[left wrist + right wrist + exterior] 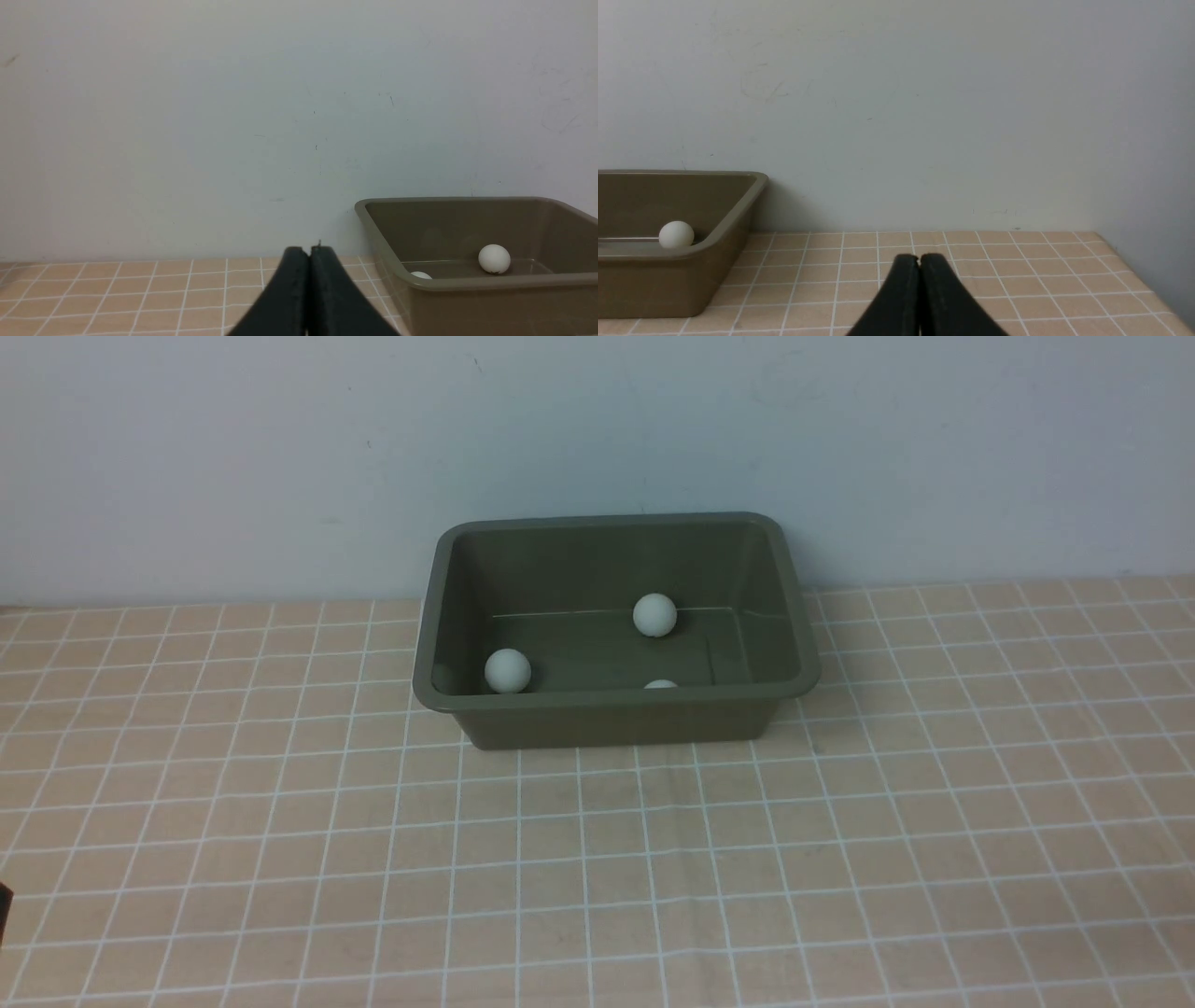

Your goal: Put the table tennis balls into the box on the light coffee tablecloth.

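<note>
White balls [654, 615] in the green box [616, 726]

Three show in it, one mostly hidden by the near rim, perhaps touching the floor; the box sits on the checked cloth [560, 859] by the wall [597, 420]. Left gripper [309, 252] and right gripper [919, 259] have closed tips, nothing held between them.

We can't tell what sort of place this is; we see only a scuffed pale wall [597, 429] behind a surface covered by a tan checked cloth [308, 821].
</note>
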Robot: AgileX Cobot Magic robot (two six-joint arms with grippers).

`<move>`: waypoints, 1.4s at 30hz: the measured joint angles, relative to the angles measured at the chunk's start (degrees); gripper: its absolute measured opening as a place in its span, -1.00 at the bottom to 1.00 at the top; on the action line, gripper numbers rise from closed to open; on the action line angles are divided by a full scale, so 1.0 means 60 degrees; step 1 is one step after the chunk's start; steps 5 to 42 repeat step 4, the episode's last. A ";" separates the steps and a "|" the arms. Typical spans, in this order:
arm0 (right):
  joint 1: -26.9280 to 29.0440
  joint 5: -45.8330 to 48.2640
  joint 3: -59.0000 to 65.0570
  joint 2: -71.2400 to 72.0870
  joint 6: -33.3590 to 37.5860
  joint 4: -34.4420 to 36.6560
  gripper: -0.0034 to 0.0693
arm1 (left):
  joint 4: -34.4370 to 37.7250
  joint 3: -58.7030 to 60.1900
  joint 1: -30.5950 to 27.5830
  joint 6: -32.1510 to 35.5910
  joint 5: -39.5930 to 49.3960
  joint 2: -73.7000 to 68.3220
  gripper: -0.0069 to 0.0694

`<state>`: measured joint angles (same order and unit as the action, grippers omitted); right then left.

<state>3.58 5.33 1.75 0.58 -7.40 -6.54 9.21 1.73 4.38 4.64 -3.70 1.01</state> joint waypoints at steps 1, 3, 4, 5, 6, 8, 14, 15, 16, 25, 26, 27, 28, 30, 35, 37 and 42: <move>0.0000 0.0000 0.0000 0.0000 0.0000 0.0000 -0.95 | 0.0000 0.0000 0.0000 0.0000 0.0000 0.0000 -0.99; 0.0000 0.0000 0.0000 0.0000 0.0000 0.0000 -0.95 | 0.0000 0.0000 0.0000 0.0000 0.0000 0.0000 -0.99; 0.0000 0.0000 0.0000 0.0000 0.0000 0.0000 -0.95 | 0.0000 0.0000 0.0000 0.0000 0.0000 0.0000 -0.99; 0.0000 0.0000 0.0000 0.0000 0.0000 0.0000 -0.95 | 0.0000 0.0000 0.0000 0.0000 0.0000 0.0000 -0.99; 0.0000 0.0000 0.0000 0.0000 0.0000 0.0000 -0.95 | 0.0000 0.0000 0.0000 0.0000 0.0000 0.0000 -0.99; 0.0000 0.0000 0.0000 0.0000 0.0000 0.0000 -0.95 | 0.0000 0.0000 0.0000 0.0000 0.0000 0.0000 -0.99; 0.0000 0.0000 0.0000 0.0000 0.0000 0.0000 -0.95 | 0.0000 0.0000 0.0000 0.0000 0.0000 0.0000 -0.99; 0.0000 0.0000 0.0000 0.0000 0.0000 0.0000 -0.95 | 0.0000 0.0000 0.0000 0.0000 0.0000 0.0000 -0.99; 0.0000 0.0000 0.0000 0.0000 0.0000 0.0000 -0.95 | 0.0000 0.0000 0.0000 0.0000 0.0000 0.0000 -0.99; 0.0000 0.0000 0.0000 0.0000 0.0000 0.0000 -0.95 | 0.0000 0.0000 0.0000 0.0000 0.0000 0.0000 -0.99; 0.0000 0.0000 0.0000 0.0000 0.0000 0.0000 -0.95 | 0.0000 0.0000 0.0000 0.0000 0.0000 0.0000 -0.99; 0.0000 0.0000 0.0000 0.0000 0.0000 0.0000 -0.95 | 0.0000 0.0000 0.0000 0.0000 0.0000 0.0000 -0.99; 0.0000 0.0000 0.0000 0.0000 0.0000 0.0000 -0.95 | 0.0000 0.0000 0.0000 0.0000 0.0000 0.0000 -0.99; 0.0000 0.0000 0.0000 0.0000 0.0000 0.0000 -0.95 | 0.0000 0.0000 0.0000 0.0000 0.0000 0.0000 -0.99; 0.0000 0.0000 0.0000 0.0000 0.0000 0.0000 -0.95 | 0.0000 0.0000 0.0000 0.0000 0.0000 0.0000 -0.99; 0.0000 0.0000 0.0000 0.0000 0.0000 0.0000 -0.95 | 0.0000 0.0000 0.0000 0.0000 0.0000 0.0000 -0.99; 0.0000 0.0000 0.0000 0.0000 0.0000 0.0000 -0.95 | 0.0000 0.0000 0.0000 0.0000 0.0000 0.0000 -0.99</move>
